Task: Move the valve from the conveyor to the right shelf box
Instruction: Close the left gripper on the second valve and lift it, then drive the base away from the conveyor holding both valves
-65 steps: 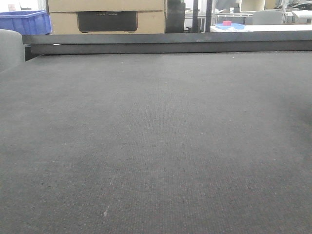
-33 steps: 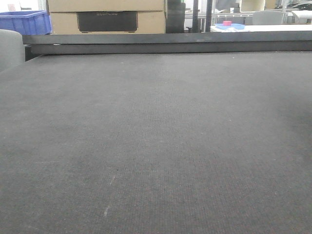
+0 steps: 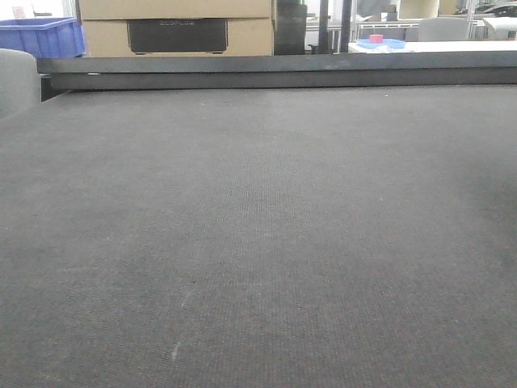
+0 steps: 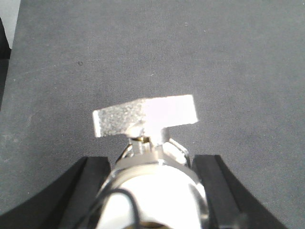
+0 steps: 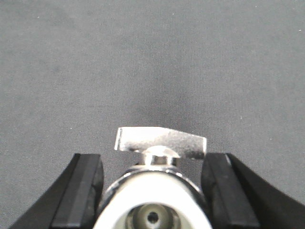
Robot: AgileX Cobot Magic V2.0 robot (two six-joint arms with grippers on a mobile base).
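**A:** How many valves are in sight?

**B:** Two, one in each wrist view. The left-hand valve (image 4: 145,116) carries a rough silver T-handle, slightly tilted. The right-hand valve (image 5: 162,140) has a smoother handle above a round cap. Both have shiny bodies that run off the bottom of their views.

**A:** And the other things, counted?

**B:** One conveyor (image 3: 258,242) fills the front view, with one dark rail (image 3: 275,74) along its far edge. Beyond the rail stand one blue crate (image 3: 40,36) at the left and two stacked cardboard boxes (image 3: 174,10), the lower with a dark panel (image 3: 178,35) in its face. A small pink object (image 3: 376,38) sits on a pale surface at the right, and a grey rounded shape (image 3: 16,81) shows at the left edge.

**A:** What blocks the view?

**B:** In each wrist view the valve's bulging body hides the inner faces of the fingers. Grey woven belt lies behind both handles.

**A:** And the pincers?

**B:** The left gripper (image 4: 148,160) is parted only as wide as the valve body, with its two black fingers (image 4: 90,191) against either flank. The right gripper (image 5: 151,157) grips its valve the same way, a pad (image 5: 86,191) touching each side. Whether the valves rest on the belt or hang above it cannot be told.
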